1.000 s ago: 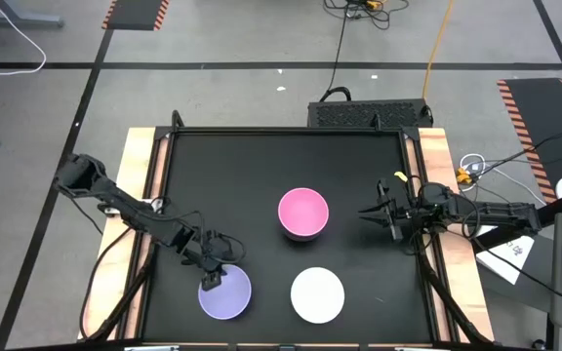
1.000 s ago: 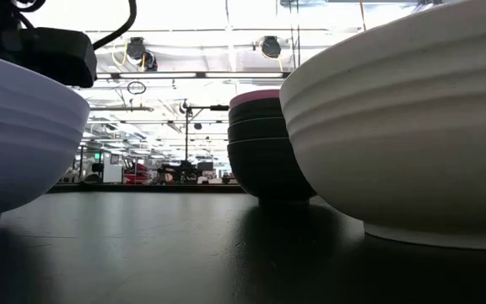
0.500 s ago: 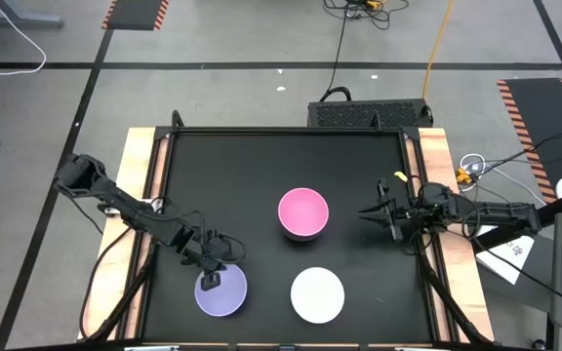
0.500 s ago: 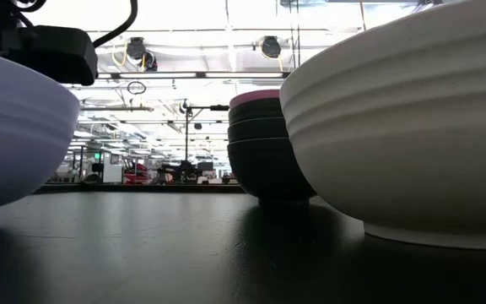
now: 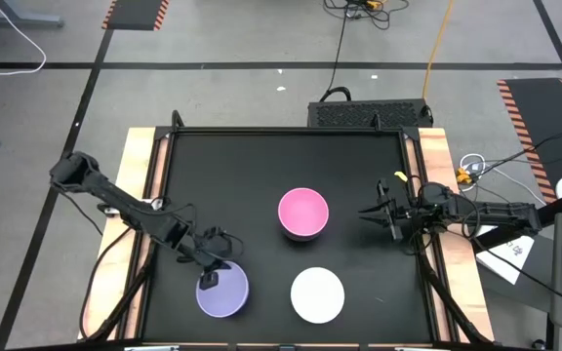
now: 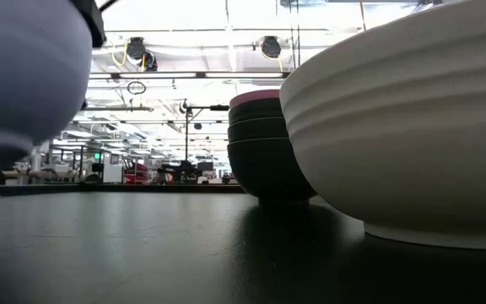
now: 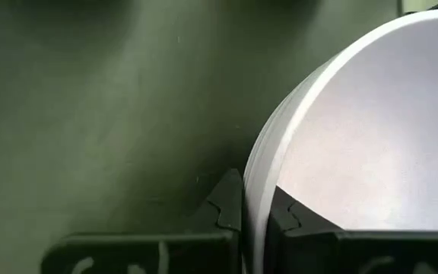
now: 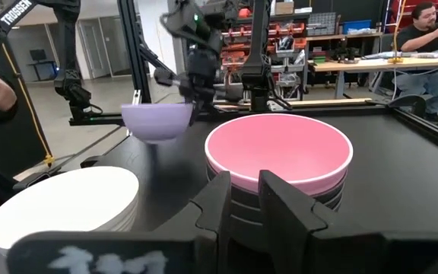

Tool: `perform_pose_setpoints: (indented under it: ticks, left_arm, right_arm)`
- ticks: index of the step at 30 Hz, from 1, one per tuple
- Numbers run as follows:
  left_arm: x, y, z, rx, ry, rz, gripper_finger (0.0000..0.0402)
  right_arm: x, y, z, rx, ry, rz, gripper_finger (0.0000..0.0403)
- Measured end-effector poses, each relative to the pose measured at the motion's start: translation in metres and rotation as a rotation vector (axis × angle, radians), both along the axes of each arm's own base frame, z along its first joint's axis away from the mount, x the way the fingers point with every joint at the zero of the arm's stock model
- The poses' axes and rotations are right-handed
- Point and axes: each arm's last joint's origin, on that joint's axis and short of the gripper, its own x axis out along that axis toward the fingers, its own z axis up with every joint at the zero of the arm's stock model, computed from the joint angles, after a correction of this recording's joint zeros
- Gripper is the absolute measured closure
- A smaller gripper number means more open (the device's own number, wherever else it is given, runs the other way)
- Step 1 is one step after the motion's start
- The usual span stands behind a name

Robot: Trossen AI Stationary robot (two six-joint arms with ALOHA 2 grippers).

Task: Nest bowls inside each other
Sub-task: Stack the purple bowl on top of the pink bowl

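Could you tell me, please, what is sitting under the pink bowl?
The pink bowl tops a stack of black bowls; the low view shows three dark tiers below its rim. Their insides are covered by the pink bowl, so whether anything else is nested in there cannot be seen.

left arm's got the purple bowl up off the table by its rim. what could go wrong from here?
1. The left gripper pinches the lavender bowl by one thin edge of its rim only, as the left wrist view shows; it may tilt or slip out in transit.
2. The pink bowl tops a tall stack of black bowls; an off-centre drop could tip or shove it.
3. The white bowl sits close beside the carried bowl; a low swing might clip it.
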Motion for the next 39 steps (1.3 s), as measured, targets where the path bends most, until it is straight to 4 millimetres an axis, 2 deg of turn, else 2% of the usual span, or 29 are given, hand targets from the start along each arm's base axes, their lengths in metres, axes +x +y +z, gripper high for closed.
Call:
perform_pose_setpoints:
  ticks: [4, 10, 22, 31, 39]
  left_arm:
    - [-0.001, 0.002, 0.019, 0.034, -0.064, -0.008, 0.0395]
    - [-0.011, 0.005, 0.039, 0.148, -0.12, -0.022, 0.0396]
    - [-0.042, 0.009, 0.064, 0.295, -0.311, -0.06, 0.0394]
    - [-0.052, 0.02, 0.082, 0.421, -0.449, -0.107, 0.0393]
    - [-0.06, 0.038, 0.092, 0.453, -0.493, 0.011, 0.0392]
  right_arm:
    - [0.0, 0.0, 0.0, 0.0, 0.001, 0.001, 0.0339]
    - [0.0, 0.0, 0.0, 0.004, 0.005, 0.001, 0.0339]
    - [0.001, 0.0, -0.001, 0.012, 0.015, 0.002, 0.0339]
    - [0.001, 0.0, -0.001, 0.012, 0.015, 0.002, 0.0339]
    - [0.001, 0.0, -0.001, 0.012, 0.015, 0.002, 0.0339]
